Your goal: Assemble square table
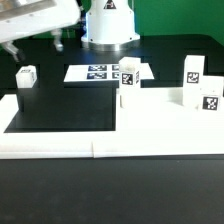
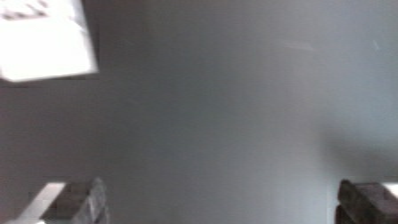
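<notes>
The white square tabletop (image 1: 168, 122) lies flat on the exterior view's right. One blocky tagged leg (image 1: 128, 80) stands at its far left corner. Two more legs (image 1: 193, 68) (image 1: 209, 97) stand at its right side. A fourth small leg (image 1: 26, 76) lies on its side alone on the black table at the left. My gripper (image 1: 33, 46) hangs above that leg, clear of it. In the wrist view my gripper (image 2: 219, 205) is open and empty, with one fingertip (image 2: 68, 205) on each side of the frame. A blurred white leg (image 2: 45, 45) shows off to one side.
The marker board (image 1: 92, 72) lies flat in front of the robot base (image 1: 110, 25). A long low white border wall (image 1: 60, 147) runs along the front and up the left edge (image 1: 8, 118). Black table surface (image 1: 65, 110) lies between.
</notes>
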Action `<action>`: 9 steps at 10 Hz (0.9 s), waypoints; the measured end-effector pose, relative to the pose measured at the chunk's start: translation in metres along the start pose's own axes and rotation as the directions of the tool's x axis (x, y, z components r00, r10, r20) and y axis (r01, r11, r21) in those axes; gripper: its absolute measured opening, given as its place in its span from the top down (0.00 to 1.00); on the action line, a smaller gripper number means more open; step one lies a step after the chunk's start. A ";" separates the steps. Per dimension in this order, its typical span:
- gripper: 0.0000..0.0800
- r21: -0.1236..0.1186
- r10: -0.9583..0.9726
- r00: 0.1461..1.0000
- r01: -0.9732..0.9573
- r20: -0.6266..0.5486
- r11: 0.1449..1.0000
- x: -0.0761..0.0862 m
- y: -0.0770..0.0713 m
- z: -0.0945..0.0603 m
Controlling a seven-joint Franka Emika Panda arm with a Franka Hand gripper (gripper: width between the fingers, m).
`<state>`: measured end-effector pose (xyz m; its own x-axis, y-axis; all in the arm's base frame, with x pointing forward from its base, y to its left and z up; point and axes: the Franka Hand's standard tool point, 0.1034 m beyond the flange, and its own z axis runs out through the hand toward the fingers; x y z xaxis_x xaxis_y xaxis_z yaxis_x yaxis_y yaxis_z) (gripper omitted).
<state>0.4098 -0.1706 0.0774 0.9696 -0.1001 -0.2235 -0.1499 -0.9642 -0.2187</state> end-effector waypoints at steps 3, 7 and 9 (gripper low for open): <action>0.19 0.027 -0.004 0.980 -0.002 0.201 1.000 0.004 -0.015 0.004; 0.19 0.081 -0.123 0.894 0.097 0.432 0.992 -0.016 0.025 0.030; 0.19 0.069 -0.143 0.862 0.126 0.486 0.990 -0.028 0.059 0.031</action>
<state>0.3677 -0.2174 0.0413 0.7631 0.1714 -0.6232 -0.0401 -0.9498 -0.3103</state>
